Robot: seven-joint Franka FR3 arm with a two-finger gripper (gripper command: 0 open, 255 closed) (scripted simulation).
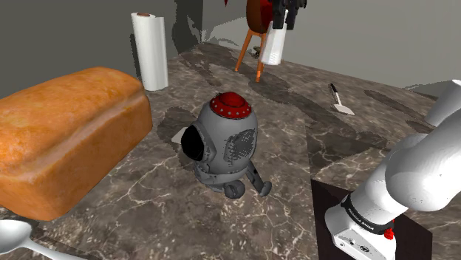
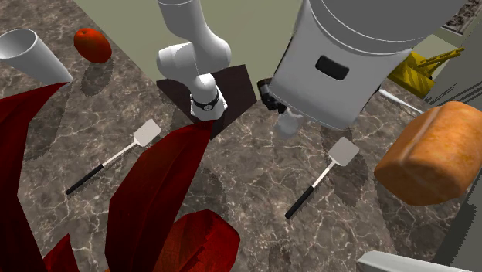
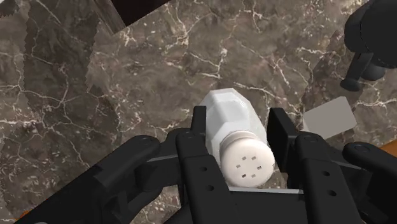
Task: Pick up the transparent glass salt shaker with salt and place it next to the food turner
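The pincer (image 3: pixel 240 122) is clenched on the white salt shaker (image 3: pixel 236 137). One black finger presses each side of its body below the perforated cap, and the shaker is held in the air, clear of the marbled tabletop (image 3: pixel 159 70). In the second exterior view the shaker hangs near the blade of a food turner (image 2: pixel 344 151) lying on that view's right, close to the bread loaf (image 2: pixel 432 154). A second turner (image 2: pixel 144 134) lies well apart on the left.

The step in hand appears to be the carry toward set-down. To do it well, hold the grip firm and the shaker upright. Lower it straight onto bare tabletop just beside the blade, not on it, keeping clear of the grey toy robot (image 1: pixel 225 144). Let go only once the base rests flat.
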